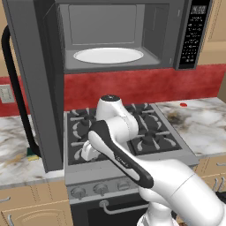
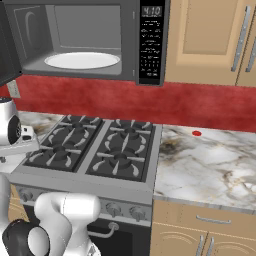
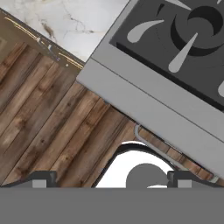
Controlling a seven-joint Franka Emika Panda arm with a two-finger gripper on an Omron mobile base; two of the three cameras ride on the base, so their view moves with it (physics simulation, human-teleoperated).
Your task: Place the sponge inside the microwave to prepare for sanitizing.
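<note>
Your gripper (image 3: 111,179) hangs with its jaws spread wide and nothing between them, looking straight down past the front lip of the stove (image 3: 144,103) at the wooden floor (image 3: 52,131), with a corner of marble counter (image 3: 74,22) at the top of the hand view. The sponge (image 1: 32,153) lies well off to the left of that: in the left base view you can make out a small yellow and dark green sliver on the left counter (image 1: 15,163), tucked just behind the lower edge of the open microwave door (image 1: 33,84). So little of it shows that its long axis cannot be read, though it seems to lie flat near the middle of the counter's depth. Your coming move turns on that leftward offset: the fingers need to travel left and away from you, around the hanging door rather than through it. The microwave (image 2: 90,40) is already open above the burners, its white turntable (image 1: 108,55) bare and waiting, so the delivery path upward looks unobstructed once you hold the sponge.
</note>
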